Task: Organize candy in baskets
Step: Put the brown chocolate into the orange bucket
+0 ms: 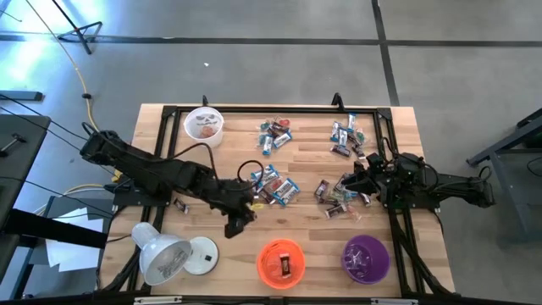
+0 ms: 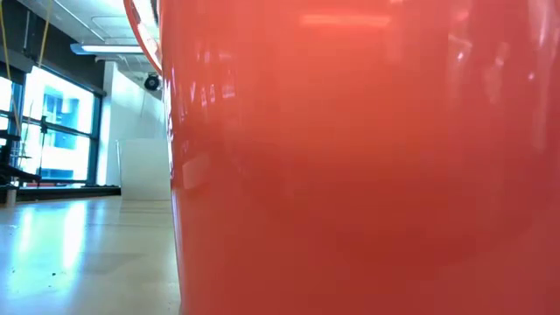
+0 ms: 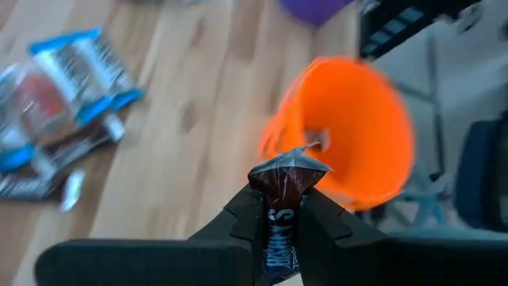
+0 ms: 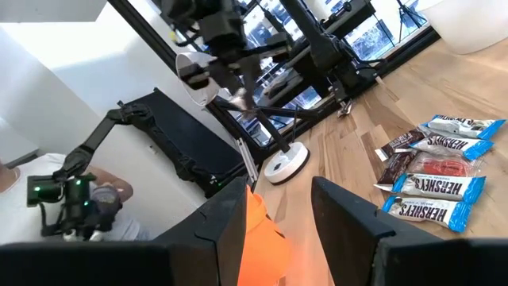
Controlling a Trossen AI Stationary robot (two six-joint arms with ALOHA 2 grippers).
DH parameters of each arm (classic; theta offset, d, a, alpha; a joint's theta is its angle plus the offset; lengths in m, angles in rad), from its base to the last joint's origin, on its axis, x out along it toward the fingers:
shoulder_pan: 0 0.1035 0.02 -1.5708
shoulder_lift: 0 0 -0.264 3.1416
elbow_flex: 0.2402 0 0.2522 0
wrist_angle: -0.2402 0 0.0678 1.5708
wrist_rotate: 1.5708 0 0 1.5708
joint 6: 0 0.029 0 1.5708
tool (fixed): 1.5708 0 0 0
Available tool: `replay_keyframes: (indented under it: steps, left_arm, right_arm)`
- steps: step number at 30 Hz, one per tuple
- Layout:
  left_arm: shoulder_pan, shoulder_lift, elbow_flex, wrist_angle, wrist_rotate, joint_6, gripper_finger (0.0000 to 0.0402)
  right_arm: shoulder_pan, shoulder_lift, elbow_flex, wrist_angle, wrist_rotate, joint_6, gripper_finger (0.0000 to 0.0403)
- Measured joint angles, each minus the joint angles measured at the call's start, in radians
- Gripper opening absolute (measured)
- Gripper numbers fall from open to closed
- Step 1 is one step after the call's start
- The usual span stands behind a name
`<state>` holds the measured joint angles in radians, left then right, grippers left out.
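Step in hand: carrying one piece to a basket. My left gripper [image 3: 279, 208] is pinching a dark brown candy bar [image 3: 282, 191] between its jaws, crimped wrapper end sticking up past the fingertips. From above, this gripper [image 1: 240, 217] sits well above the desk [image 1: 313, 233], between the middle pile and the orange basket [image 1: 281, 262]. The wrist view looks past the bar toward that basket's open mouth [image 3: 349, 131].

Next move, as I judge it: bring the bar over the orange rim, then spread the jaws so it drops inside. The basket is light and could slide if I knock its wall, so I should come in from above.

Right gripper [image 4: 278, 222]: jaws spread, nothing between them. It waits at the right side of the desk, just beside the scattered candy [image 1: 339, 196] near it [image 1: 364, 180].

Candy: small wrapped bars, blue-and-white and dark brown, lying in loose clusters: middle pile [image 1: 275, 188], far-side clusters [image 1: 273, 134] and [image 1: 347, 135]. Many left to sort.

Baskets: orange one already holds at least one dark piece. Purple basket [image 1: 366, 258] beside it; contents unclear. White basket [image 1: 204, 124] at the far left corner holds something, cannot tell what.

Low view is blocked by the orange basket's wall [image 2: 367, 157].
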<state>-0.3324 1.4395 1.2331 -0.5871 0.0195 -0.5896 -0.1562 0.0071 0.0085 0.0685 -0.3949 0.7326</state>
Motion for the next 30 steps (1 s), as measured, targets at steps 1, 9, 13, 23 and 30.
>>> replay_keyframes:
  steps: [1, 9, 13, 23, 30]
  left_arm:
    - [-0.004, 0.009, 0.0, 0.039, 0.014, 0.0, 0.0042]
    - [-0.038, 0.127, 0.0, 0.286, 0.112, -0.046, 0.0042]
    - [-0.039, 0.194, -0.001, 0.352, 0.165, -0.113, 0.0042]
    - [-0.039, 0.26, -0.001, 0.437, 0.239, -0.229, 0.0082]
    - [-0.042, 0.264, -0.001, 0.437, 0.239, -0.22, 0.0151]
  right_arm:
    - [0.0, 0.0, 0.0, 0.0, 0.0, 0.0, 0.0138]
    - [0.0, 0.0, 0.0, 0.0, 0.0, 0.0, 0.0138]
    - [0.0, 0.0, 0.0, 0.0, 0.0, 0.0, 0.0138]
    - [0.0, 0.0, 0.0, 0.0, 0.0, 0.0, 0.0138]
    - [0.0, 0.0, 0.0, 0.0, 0.0, 0.0, 0.0138]
